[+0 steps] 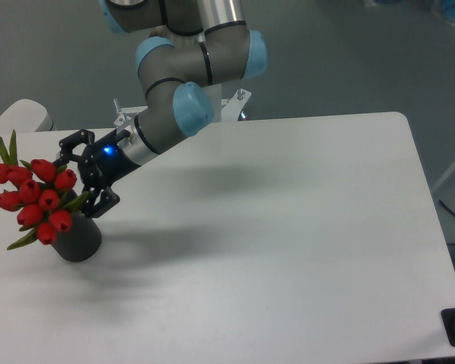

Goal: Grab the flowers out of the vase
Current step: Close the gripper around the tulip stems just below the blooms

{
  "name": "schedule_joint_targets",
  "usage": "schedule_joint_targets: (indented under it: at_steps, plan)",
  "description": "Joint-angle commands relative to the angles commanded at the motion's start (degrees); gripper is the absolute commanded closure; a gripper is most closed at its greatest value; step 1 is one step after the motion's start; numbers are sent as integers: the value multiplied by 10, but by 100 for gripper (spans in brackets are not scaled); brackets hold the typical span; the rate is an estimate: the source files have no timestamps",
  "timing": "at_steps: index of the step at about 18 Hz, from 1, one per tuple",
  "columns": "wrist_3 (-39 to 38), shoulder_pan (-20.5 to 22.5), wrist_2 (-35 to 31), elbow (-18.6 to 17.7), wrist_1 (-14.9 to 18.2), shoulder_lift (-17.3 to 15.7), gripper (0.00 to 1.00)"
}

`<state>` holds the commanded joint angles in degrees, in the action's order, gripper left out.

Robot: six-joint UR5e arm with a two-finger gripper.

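The flowers (35, 199), a bunch of red tulip buds with green leaves, lean left out of the vase (80, 238), a short dark grey cylinder near the table's left edge. My gripper (77, 176) is open, its black fingers spread on either side of the right-hand end of the bunch, just above the vase's rim. One finger (70, 142) is above the buds, the other finger (98, 205) is beside the leaves. The stems are hidden inside the vase and behind the buds.
The white table (288, 250) stretches to the right and front of the vase. A white rounded object (19, 115) sits off the table's far left corner. A metal bracket (239, 97) at the arm's base stands behind the far table edge.
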<state>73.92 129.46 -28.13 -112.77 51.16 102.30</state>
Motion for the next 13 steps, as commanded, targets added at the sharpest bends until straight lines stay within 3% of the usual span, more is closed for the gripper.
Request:
schedule_joint_targets:
  at_steps: [10,13]
  plan:
    - [-36,-20,0,26,-9,14,1]
    - [-56,-20,-1,27,-9,13,42]
